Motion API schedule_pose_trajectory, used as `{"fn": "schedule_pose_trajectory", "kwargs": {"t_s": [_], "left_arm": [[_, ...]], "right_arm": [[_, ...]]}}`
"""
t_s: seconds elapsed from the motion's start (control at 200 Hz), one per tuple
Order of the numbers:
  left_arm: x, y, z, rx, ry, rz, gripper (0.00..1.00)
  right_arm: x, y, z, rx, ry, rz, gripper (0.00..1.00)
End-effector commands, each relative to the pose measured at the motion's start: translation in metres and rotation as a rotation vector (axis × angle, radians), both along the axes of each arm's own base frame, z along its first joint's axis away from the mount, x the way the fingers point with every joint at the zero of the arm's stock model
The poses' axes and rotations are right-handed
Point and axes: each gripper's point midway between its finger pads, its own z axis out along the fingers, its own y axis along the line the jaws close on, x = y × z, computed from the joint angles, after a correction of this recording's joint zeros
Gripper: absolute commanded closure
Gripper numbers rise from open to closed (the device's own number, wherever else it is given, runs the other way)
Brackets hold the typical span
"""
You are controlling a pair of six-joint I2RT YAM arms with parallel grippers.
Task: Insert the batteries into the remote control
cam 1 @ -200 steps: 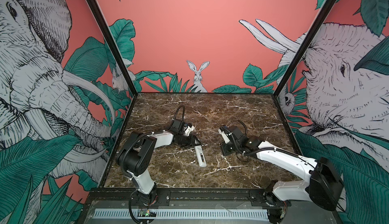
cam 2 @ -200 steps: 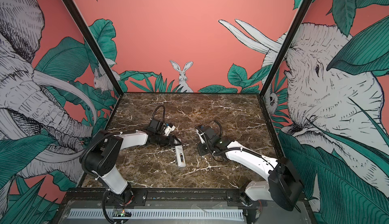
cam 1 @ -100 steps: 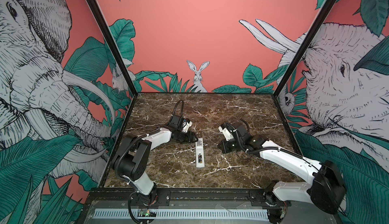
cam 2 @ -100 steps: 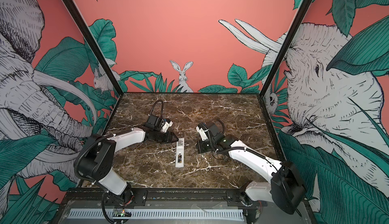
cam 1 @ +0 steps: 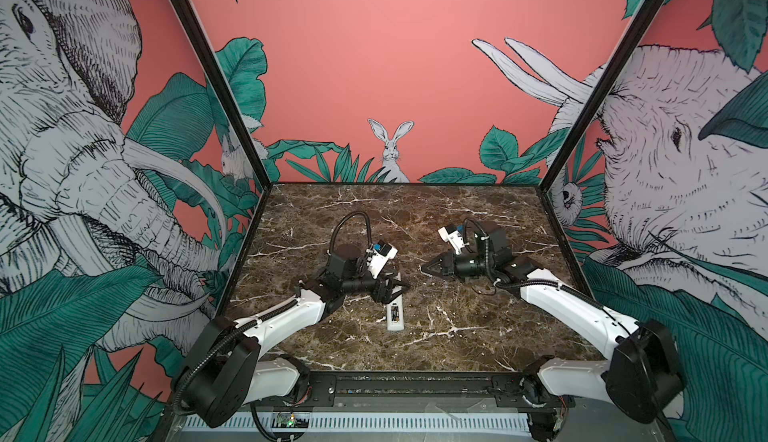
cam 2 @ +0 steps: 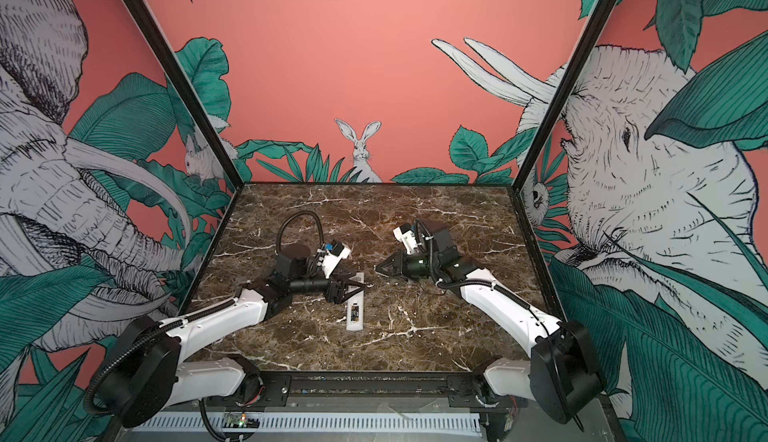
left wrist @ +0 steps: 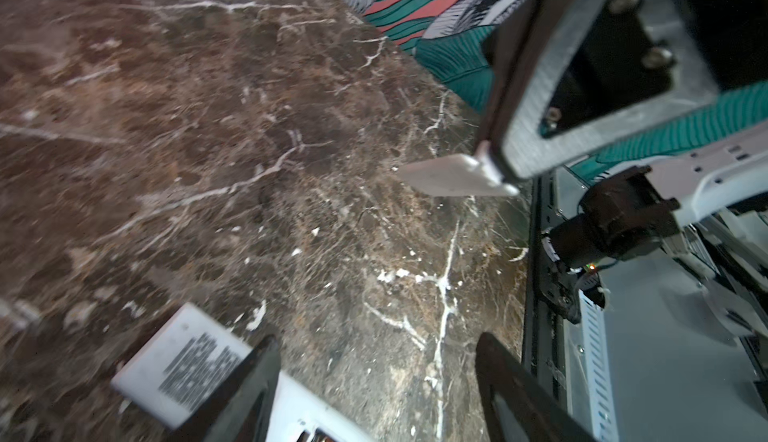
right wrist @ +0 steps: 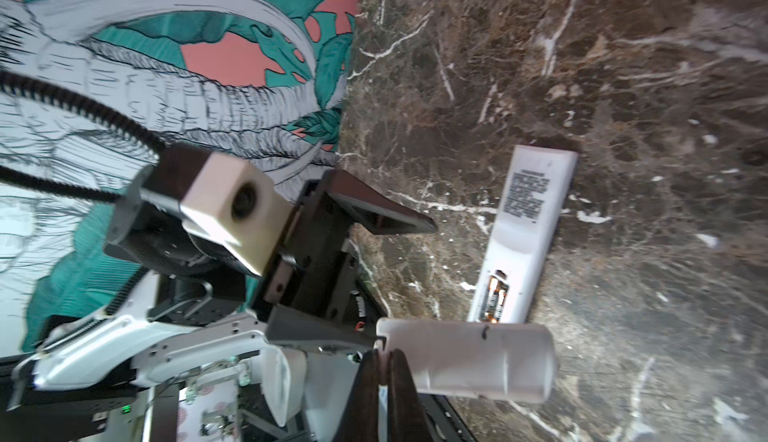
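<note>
The remote control (cam 1: 395, 323) lies flat on the marbled worktop (cam 1: 457, 220), back side up. Its open compartment shows the batteries (right wrist: 496, 299) seated inside, and a printed label sits farther along its body. Its far end is partly hidden under the left end effector (cam 1: 394, 288). That end effector hovers over the far end with its jaws spread wide and nothing between them. In the left wrist view one dark finger (left wrist: 249, 382) crosses in front of the remote control, and the other stands clear to the side.

To the right of the remote control's far end, and apart from it, the right end effector (cam 1: 424, 269) points toward it. Its jaws are pressed together on a small flat white cover piece (right wrist: 469, 361), which sticks out past the fingertips. In the right wrist view the cover piece overlaps the compartment end of the remote control.

A second ago the left end effector gripped the remote control, which lay at a slant. Since then it has let go and opened out, and the remote control lies straight. The right end effector has swung round to face it with the cover piece still pinched.
</note>
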Motion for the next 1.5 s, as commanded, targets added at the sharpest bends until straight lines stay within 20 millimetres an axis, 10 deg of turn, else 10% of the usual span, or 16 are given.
{"fn": "schedule_pose_trajectory", "kwargs": {"t_s": [0.0,0.925,1.495], "left_arm": [[-0.008,-0.011,0.037,-0.092,-0.211,-0.068,0.26],[-0.018,-0.02,0.085,-0.164,-0.438,-0.071,0.33],[-0.027,-0.021,0.082,-0.154,-0.413,-0.117,0.8]], "right_arm": [[-0.004,0.012,0.03,0.158,0.053,0.057,0.93],[-0.033,0.026,0.064,0.38,0.167,0.152,0.93],[-0.035,0.024,0.061,0.38,0.171,0.169,0.83]]}}
